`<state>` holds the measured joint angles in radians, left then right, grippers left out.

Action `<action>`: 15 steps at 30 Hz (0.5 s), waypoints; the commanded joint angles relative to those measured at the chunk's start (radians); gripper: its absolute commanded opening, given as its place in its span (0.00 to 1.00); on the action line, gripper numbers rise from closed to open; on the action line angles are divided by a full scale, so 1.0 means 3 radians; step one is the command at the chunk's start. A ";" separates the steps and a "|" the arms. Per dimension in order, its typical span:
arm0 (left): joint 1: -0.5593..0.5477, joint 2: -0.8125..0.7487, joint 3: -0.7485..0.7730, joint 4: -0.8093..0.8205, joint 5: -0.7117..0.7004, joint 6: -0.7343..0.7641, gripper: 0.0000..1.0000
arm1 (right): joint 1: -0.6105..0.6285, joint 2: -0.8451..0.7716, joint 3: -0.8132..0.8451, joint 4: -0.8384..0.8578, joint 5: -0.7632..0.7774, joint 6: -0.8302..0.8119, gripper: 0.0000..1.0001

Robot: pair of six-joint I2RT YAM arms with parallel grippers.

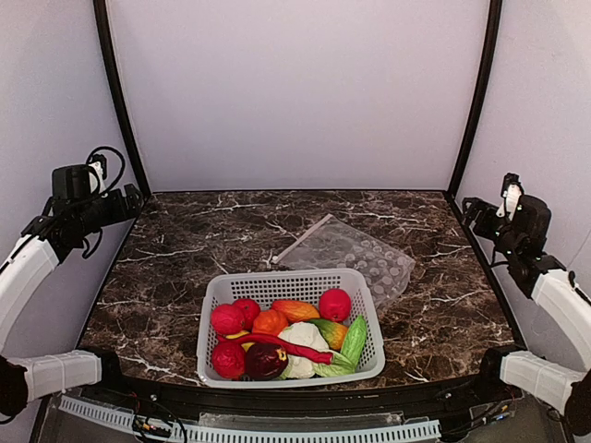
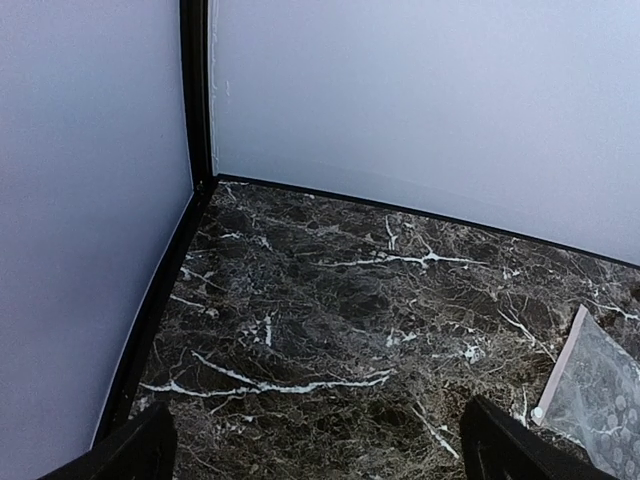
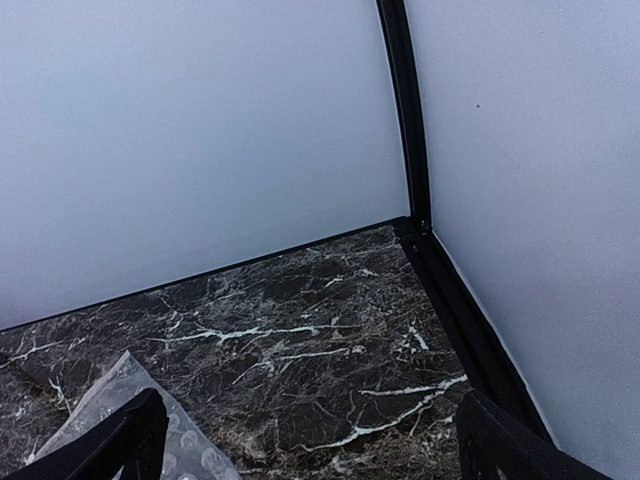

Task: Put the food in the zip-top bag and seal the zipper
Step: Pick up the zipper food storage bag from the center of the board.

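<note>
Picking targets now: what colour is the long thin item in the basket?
Red; the long pepper shows best from the top external view.

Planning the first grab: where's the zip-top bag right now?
Top view: the zip-top bag lies flat just behind the white basket, right of centre, its zipper edge facing left.
</note>
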<state>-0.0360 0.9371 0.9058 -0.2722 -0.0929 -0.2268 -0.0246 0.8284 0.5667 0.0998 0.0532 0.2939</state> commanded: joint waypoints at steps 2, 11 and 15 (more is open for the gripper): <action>-0.0008 -0.0059 0.0207 -0.0461 -0.0231 0.0194 1.00 | -0.0017 -0.0153 0.0153 -0.0249 -0.0372 0.0013 0.99; -0.0038 0.0194 0.0531 -0.0685 0.0343 0.0420 1.00 | 0.0280 0.0222 0.0668 -0.1001 -0.0739 -0.0262 0.99; -0.0420 0.0604 0.0889 -0.0624 0.0534 0.0472 1.00 | 0.0780 0.0711 0.1035 -0.1369 -0.0500 -0.0390 0.94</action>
<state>-0.0719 1.0206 1.0779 -0.4480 -0.0406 -0.1261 0.0994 0.9321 0.7849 -0.1688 -0.1146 0.2283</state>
